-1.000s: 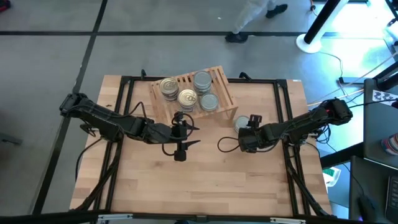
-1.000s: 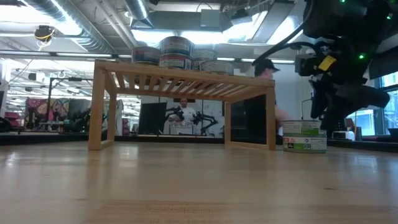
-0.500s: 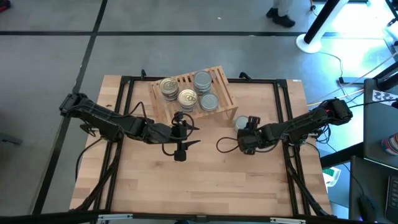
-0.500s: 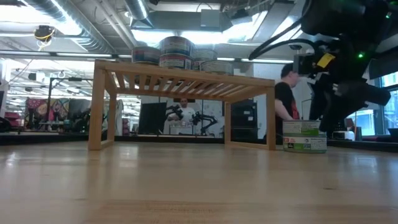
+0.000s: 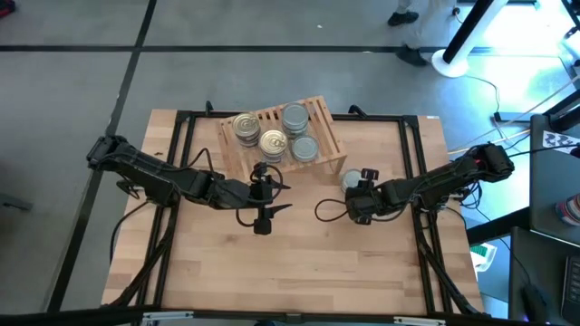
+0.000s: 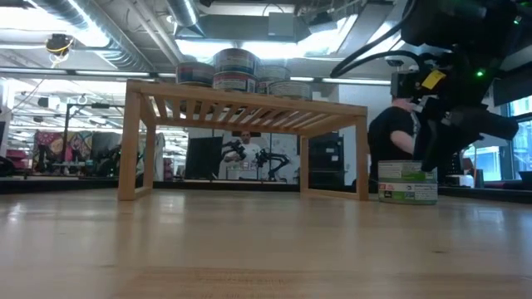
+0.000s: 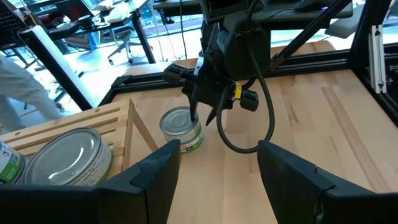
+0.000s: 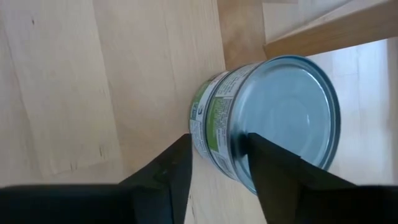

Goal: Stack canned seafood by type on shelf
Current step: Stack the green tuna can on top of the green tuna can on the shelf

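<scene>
The right hand (image 5: 355, 186), fingers straddling the silver-topped tin (image 8: 273, 118) but not clenched, hovers over the counter (image 5: 299, 263) at five o'clock of the shelf (image 5: 317, 122). The tin looks rigid, slick-sided: grip across its rim. Left hand (image 5: 264, 187) waits, parted.

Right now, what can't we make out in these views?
- Grip on the two-tin stack on the counter: right gripper straddles its rim; contact unclear in every view.
- Tin counts per stack on the shelf: high view shows tops only; low view overlaps them.
- Tin label text: too small.
- Left gripper: hovers empty in front of the shelf.
- Person: in the low view, partly behind the right arm.
</scene>
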Motion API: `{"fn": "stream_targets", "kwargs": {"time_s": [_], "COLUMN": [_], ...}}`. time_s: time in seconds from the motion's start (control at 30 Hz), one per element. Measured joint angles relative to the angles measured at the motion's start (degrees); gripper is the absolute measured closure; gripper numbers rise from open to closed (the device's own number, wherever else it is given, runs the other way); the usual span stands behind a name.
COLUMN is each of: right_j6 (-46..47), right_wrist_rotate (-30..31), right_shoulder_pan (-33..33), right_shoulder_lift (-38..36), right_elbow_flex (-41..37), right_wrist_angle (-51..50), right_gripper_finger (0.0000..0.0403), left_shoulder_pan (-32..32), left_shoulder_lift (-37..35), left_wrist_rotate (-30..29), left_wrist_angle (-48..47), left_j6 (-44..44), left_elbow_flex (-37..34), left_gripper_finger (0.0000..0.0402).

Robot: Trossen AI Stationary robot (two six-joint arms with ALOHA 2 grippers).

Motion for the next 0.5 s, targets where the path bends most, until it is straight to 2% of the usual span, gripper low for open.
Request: {"fn": "stream_targets", "kwargs": {"time_s": [0.5], "right_j6": [-0.02], "right_wrist_rotate": [0.35], "right_shoulder_pan": [-0.04], "right_shoulder_lift": [0.0], "right_elbow_flex": [0.03], "right_wrist_angle": [-0.14], "right_gripper_finger": [0.0293], "left_shoulder_pan": [0.0], "left_shoulder_lift": [0.0], "left_wrist_rotate": [0.0], "left_wrist_angle": [-0.01], "left_j6": [0.0], "left_elbow_flex": [0.0], "left_gripper_finger": [0.019]}}
